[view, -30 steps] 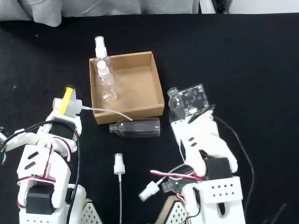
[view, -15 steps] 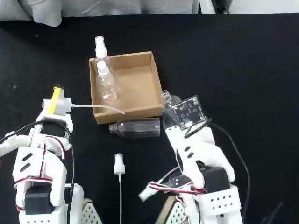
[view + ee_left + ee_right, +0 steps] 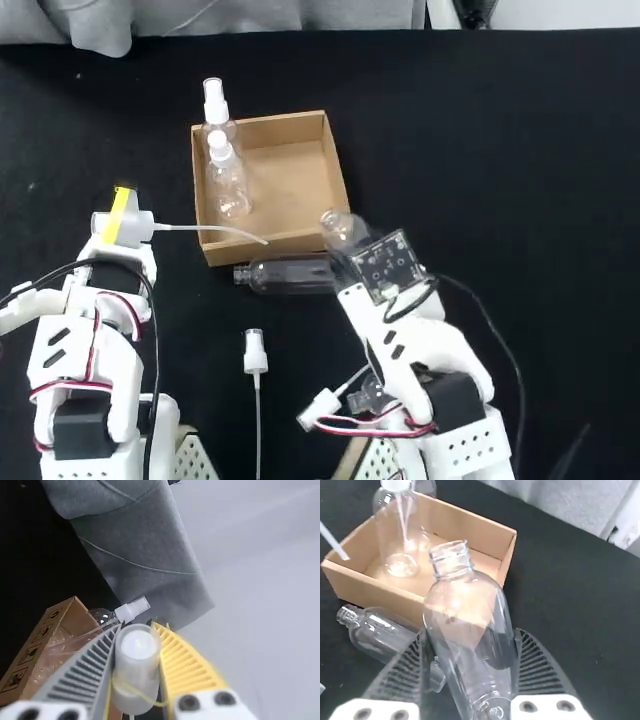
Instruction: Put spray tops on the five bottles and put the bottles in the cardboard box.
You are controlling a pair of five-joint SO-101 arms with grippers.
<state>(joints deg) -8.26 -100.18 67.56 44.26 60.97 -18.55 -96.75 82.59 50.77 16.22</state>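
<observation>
On the black table (image 3: 500, 150), found cardboard box (image 3: 300, 190) with two capped bottles (image 3: 226, 180) standing inside by its left wall. Saw right gripper (image 3: 470, 642) clamped on open-necked bottle (image 3: 462, 595) at box's near corner, and left gripper (image 3: 136, 630) closed round spray top (image 3: 135, 665). Noted uncapped bottle (image 3: 290, 275) lying just before box, with loose spray top (image 3: 255, 352) nearer the arms.

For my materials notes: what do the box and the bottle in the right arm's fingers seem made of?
The box looks like cardboard: matte brown walls. The bottle is probably clear plastic, glossy, the box showing through it; glass is possible.
</observation>
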